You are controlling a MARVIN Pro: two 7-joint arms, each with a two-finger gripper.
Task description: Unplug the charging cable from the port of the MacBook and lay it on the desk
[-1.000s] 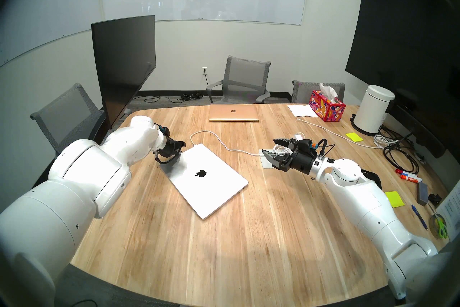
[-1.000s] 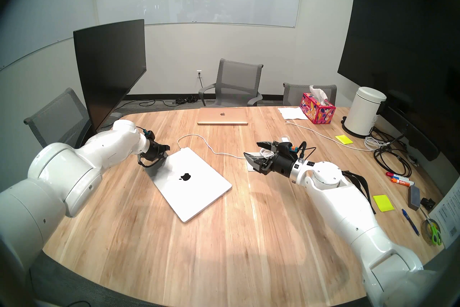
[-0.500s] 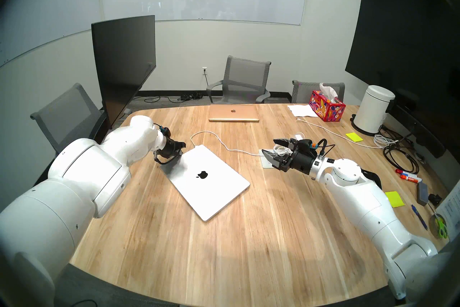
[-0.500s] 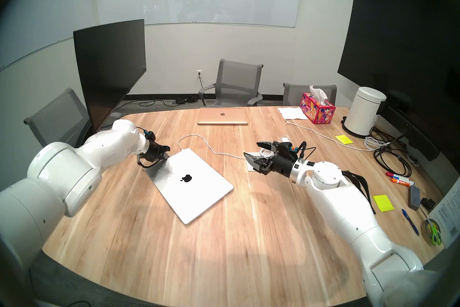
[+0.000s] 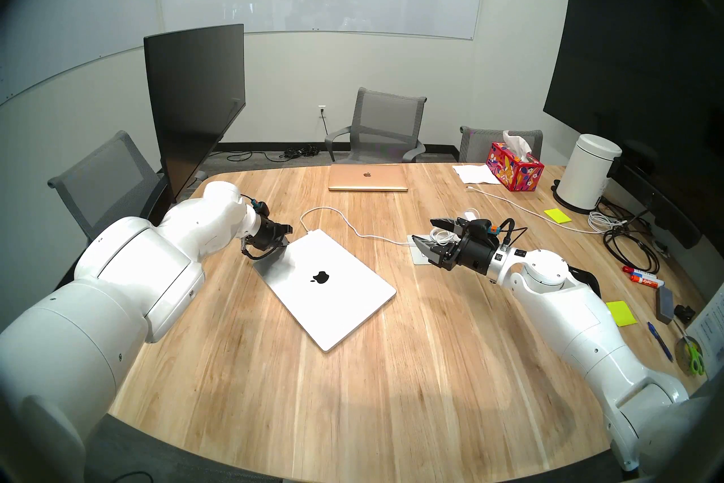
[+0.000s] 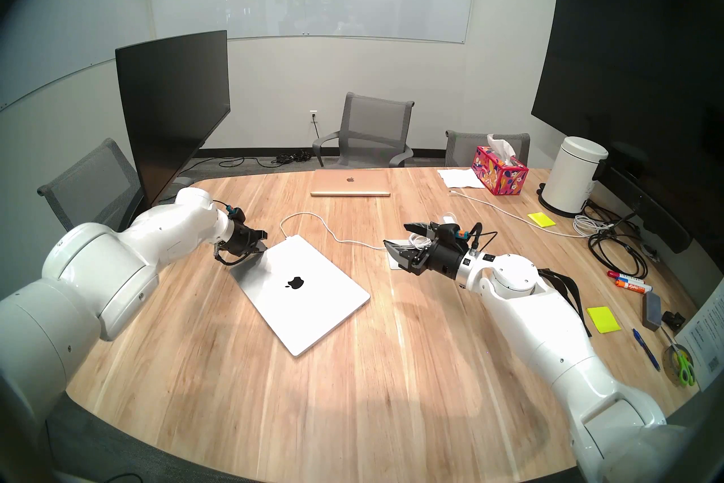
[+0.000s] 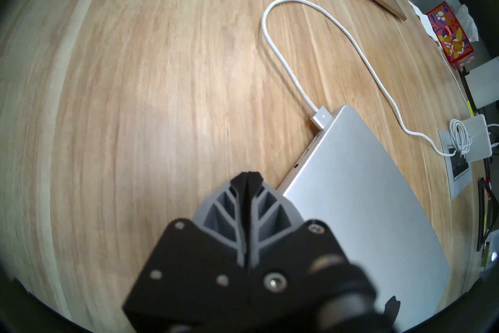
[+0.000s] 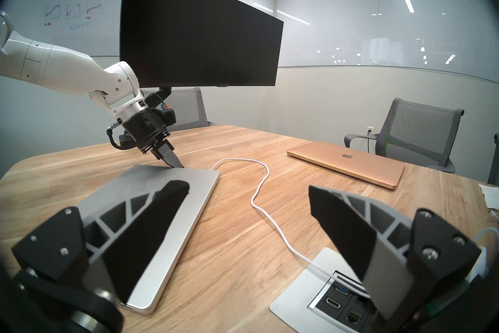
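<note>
MacBook (image 5: 327, 288) nudged rightward, long axis diagonal

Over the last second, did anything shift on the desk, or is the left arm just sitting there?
The silver laptop slid slightly toward the right arm's side, its near corner swinging round, with the shut left gripper pressed at its far left edge. The charging cable is still plugged in, its loop unchanged. The right gripper stayed open and still; the gold laptop did not move.
</note>
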